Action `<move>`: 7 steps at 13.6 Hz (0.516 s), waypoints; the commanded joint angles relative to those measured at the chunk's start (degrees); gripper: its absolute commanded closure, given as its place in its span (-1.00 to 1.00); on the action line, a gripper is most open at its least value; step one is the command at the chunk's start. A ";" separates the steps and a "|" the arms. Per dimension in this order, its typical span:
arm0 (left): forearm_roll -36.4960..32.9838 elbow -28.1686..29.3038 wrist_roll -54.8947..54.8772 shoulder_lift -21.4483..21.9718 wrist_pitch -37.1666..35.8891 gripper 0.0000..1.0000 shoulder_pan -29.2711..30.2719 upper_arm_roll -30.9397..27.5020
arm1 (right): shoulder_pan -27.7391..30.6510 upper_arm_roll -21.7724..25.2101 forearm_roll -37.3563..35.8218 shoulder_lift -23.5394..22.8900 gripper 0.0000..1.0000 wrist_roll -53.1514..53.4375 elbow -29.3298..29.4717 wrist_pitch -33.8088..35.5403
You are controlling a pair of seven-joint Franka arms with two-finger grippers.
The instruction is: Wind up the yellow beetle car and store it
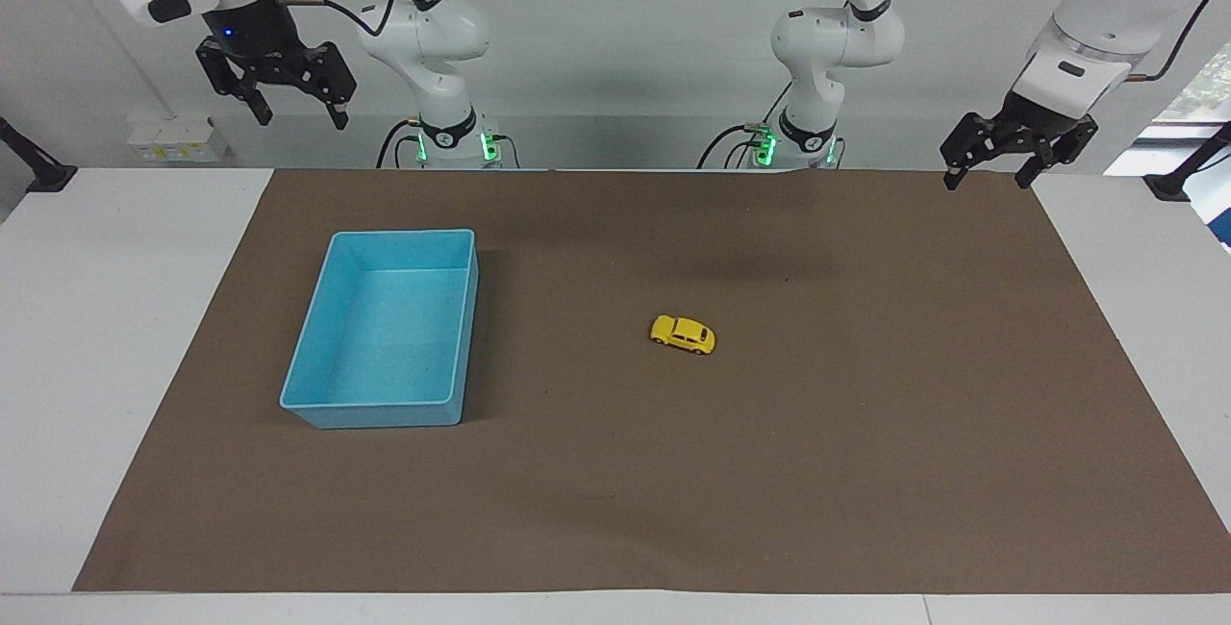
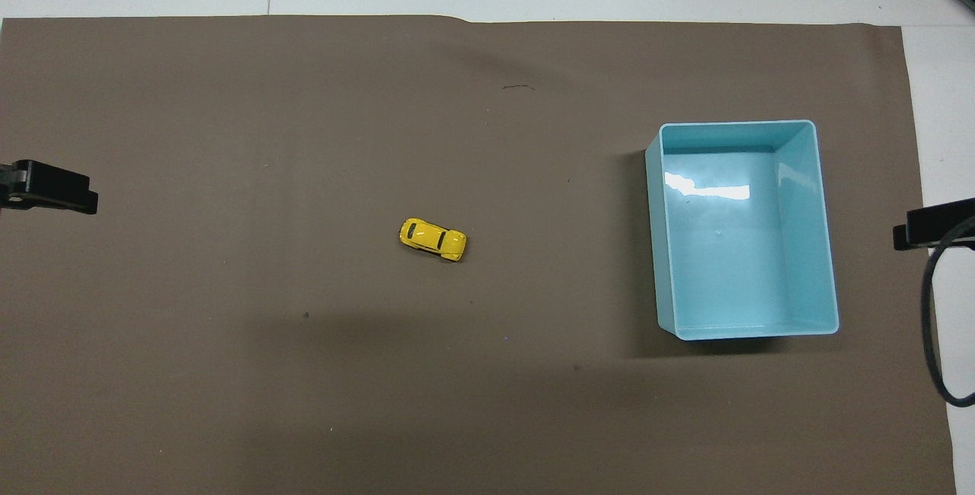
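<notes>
The yellow beetle car (image 1: pixel 683 335) stands on its wheels on the brown mat, near the table's middle; from overhead it shows as a small rounded body (image 2: pixel 433 239) with dark windows. A light blue bin (image 1: pixel 389 329) sits empty beside it, toward the right arm's end of the table, its rim (image 2: pixel 735 125) plain in the overhead view. My left gripper (image 1: pixel 991 175) hangs open and empty, high over the mat's edge at its own end. My right gripper (image 1: pixel 298 112) is raised high at its end, open and empty too. Both are well apart from the car.
The brown mat (image 1: pixel 866 433) covers most of the white table (image 1: pixel 115 317). A small white box (image 1: pixel 178 139) lies off the table by the right arm. Dark clamps (image 1: pixel 38 173) stand at the table's two ends.
</notes>
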State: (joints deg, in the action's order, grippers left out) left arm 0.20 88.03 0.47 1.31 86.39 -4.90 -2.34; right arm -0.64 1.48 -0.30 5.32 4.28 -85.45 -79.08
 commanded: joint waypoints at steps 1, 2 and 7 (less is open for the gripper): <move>0.42 -1.02 -0.73 -0.52 -0.17 -1.00 0.24 -0.03 | 0.29 0.19 1.62 0.92 -1.00 -1.47 -0.68 -0.01; 0.59 -1.20 -0.56 -0.60 -0.26 -1.00 0.33 -0.12 | 0.29 0.28 1.62 0.92 -1.00 -1.47 -0.68 0.16; 0.59 -0.93 -11.60 -0.52 -0.17 -1.00 -0.19 -0.12 | 0.63 0.80 1.62 0.92 -1.00 -1.29 -0.68 0.07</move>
State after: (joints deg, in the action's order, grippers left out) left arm 0.20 88.03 -5.42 1.29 86.40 -4.91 -2.32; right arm -0.61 1.97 -0.30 5.36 4.25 -85.45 -79.08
